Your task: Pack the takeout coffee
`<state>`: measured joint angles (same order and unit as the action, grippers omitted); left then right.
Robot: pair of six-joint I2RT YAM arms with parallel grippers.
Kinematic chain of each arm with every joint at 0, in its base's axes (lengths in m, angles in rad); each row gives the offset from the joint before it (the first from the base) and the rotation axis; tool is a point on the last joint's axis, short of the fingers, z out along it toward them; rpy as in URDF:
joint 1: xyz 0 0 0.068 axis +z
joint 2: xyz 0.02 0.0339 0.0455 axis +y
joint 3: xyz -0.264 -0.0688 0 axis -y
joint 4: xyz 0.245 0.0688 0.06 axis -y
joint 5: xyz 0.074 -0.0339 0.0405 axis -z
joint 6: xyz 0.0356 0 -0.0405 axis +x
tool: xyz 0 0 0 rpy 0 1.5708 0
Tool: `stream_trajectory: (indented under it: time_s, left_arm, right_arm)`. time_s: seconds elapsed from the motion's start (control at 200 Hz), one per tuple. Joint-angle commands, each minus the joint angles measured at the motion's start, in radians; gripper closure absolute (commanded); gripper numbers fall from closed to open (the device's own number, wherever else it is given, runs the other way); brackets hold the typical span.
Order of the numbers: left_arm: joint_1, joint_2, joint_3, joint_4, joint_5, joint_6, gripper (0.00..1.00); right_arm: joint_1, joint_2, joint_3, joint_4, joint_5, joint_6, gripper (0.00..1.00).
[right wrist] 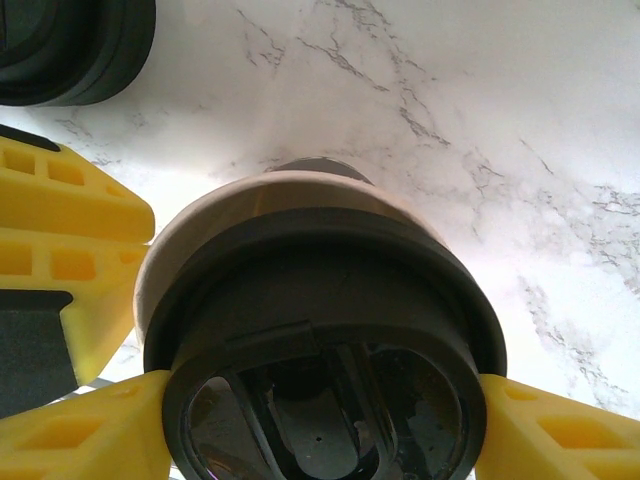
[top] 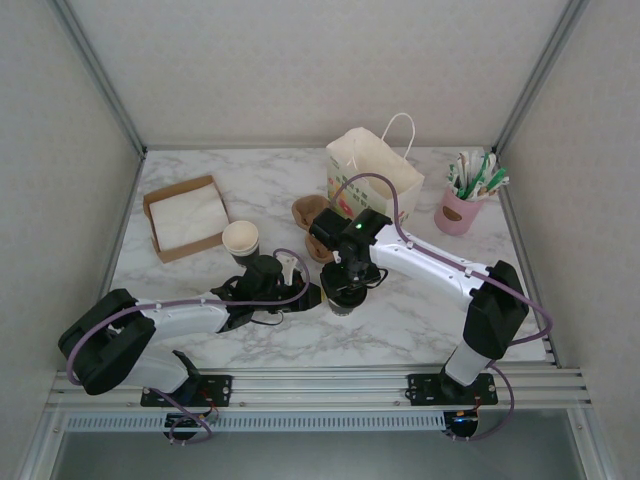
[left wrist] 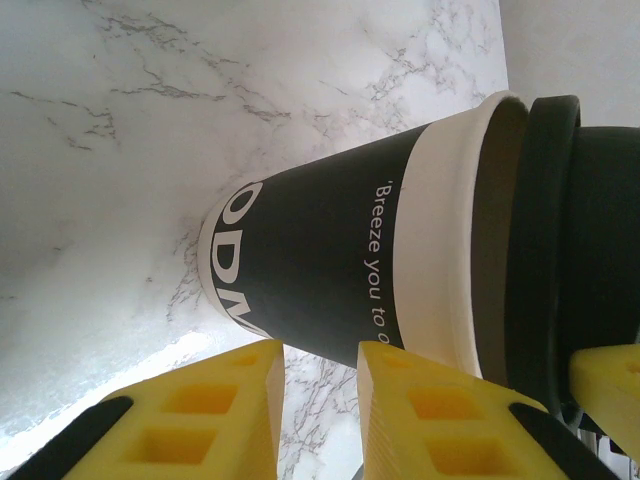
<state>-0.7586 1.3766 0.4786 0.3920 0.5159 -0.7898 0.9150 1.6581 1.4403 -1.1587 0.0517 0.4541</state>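
The takeout coffee cup [left wrist: 320, 250] is black with a white rim band and stands on the marble table [top: 400, 310] near the middle front. A round black lid [right wrist: 320, 330] sits over its mouth, and in the left wrist view the lid [left wrist: 580, 250] stands slightly off the rim. My right gripper [right wrist: 325, 430] comes down from above [top: 345, 280] and is shut on the lid, one yellow finger on each side. My left gripper [left wrist: 320, 400] lies low at the cup's left side [top: 300, 292]. Its jaws are narrowly apart with only table showing between them. Its fingers [right wrist: 60, 230] rest beside the cup wall.
A second black cup [top: 240, 240] without a lid stands behind the left arm. A cream paper bag [top: 375, 175] is at the back. A pink holder [top: 458, 212] with sachets is back right. A cardboard box [top: 185, 215] of napkins is back left. Brown paper pieces [right wrist: 70, 50] lie close behind the cup.
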Motion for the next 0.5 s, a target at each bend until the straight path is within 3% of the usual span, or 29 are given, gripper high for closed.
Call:
stream_trajectory:
  time_s: [0.0, 0.496]
  left_arm:
    - [-0.002, 0.007, 0.013, -0.002, -0.011, 0.004, 0.75]
    - [-0.001, 0.007, 0.006, -0.001, -0.011, 0.007, 0.75]
  right_arm:
    - [0.008, -0.008, 0.013, 0.014, -0.011, 0.005, 0.3]
    - [0.008, 0.025, 0.017, 0.022, -0.015, 0.001, 0.3]
